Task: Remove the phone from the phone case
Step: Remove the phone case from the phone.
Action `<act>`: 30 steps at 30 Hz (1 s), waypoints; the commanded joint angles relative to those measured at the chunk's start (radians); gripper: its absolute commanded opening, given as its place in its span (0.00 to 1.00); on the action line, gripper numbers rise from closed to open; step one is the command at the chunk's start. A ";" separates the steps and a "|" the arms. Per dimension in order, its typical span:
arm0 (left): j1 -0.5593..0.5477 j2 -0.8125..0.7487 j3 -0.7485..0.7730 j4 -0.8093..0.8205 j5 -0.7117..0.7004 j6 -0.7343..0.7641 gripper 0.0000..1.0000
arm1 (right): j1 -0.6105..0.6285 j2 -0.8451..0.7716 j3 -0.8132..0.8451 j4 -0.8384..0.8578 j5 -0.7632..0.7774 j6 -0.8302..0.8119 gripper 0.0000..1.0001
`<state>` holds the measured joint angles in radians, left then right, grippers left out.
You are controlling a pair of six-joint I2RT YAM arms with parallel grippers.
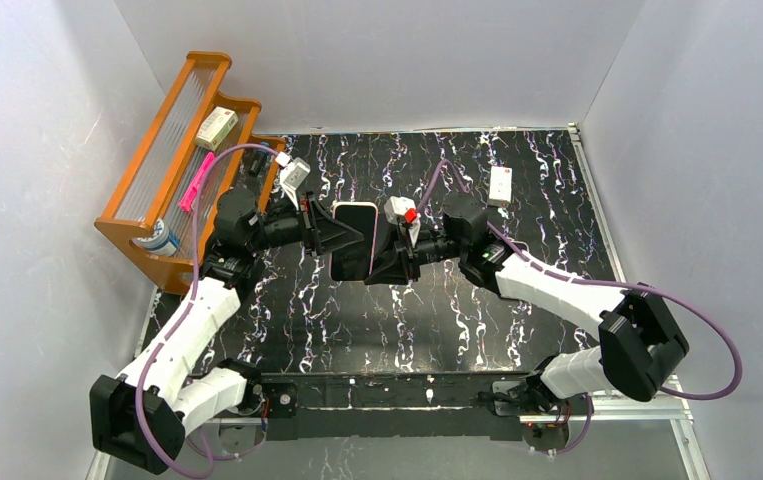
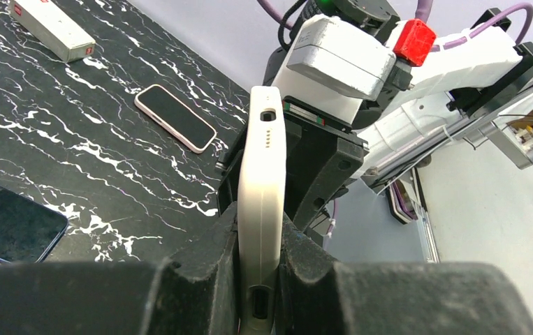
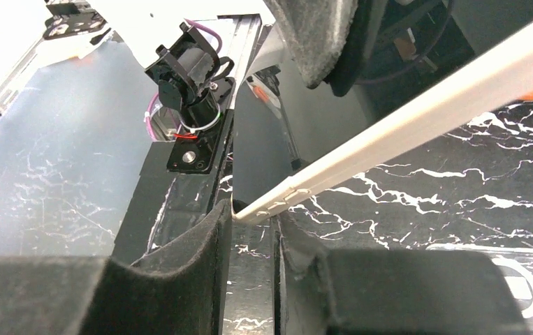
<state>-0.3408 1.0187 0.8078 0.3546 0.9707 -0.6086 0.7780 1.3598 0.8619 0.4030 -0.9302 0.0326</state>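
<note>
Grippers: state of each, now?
Left gripper: shut on the cased phone.
Right gripper: jaws around its edge; whether they grip cannot be told.

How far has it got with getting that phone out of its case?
Done: the phone is up off the table, left gripper clamped on one edge of its case. In hand: the right gripper straddles the opposite edge; a firm grip isn't clear. Left: the case rims the phone all round, so nothing has separated yet.

Dark-screened phone (image 1: 354, 242) sits in cream case (image 2: 262, 202), aloft, screen up.
</note>
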 commanded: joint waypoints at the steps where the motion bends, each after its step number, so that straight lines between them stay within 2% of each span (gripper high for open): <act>1: -0.004 -0.028 0.017 0.053 0.013 -0.056 0.00 | -0.003 0.015 0.055 0.000 -0.041 -0.089 0.13; 3: -0.003 -0.018 0.024 0.053 0.013 -0.081 0.00 | -0.002 0.018 0.060 -0.021 -0.050 -0.135 0.03; 4: -0.003 -0.015 0.028 0.053 0.012 -0.092 0.00 | -0.003 0.019 0.062 -0.026 -0.052 -0.163 0.01; 14: -0.011 0.029 0.047 0.055 0.006 -0.209 0.00 | -0.003 0.034 0.137 -0.162 -0.044 -0.427 0.01; 30: -0.082 0.064 0.043 0.056 -0.022 -0.247 0.00 | 0.000 0.050 0.201 -0.179 0.189 -0.569 0.01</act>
<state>-0.3737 1.0893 0.8104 0.3820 0.9146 -0.7528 0.7673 1.4071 0.9821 0.1036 -0.8940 -0.4332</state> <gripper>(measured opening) 0.149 0.284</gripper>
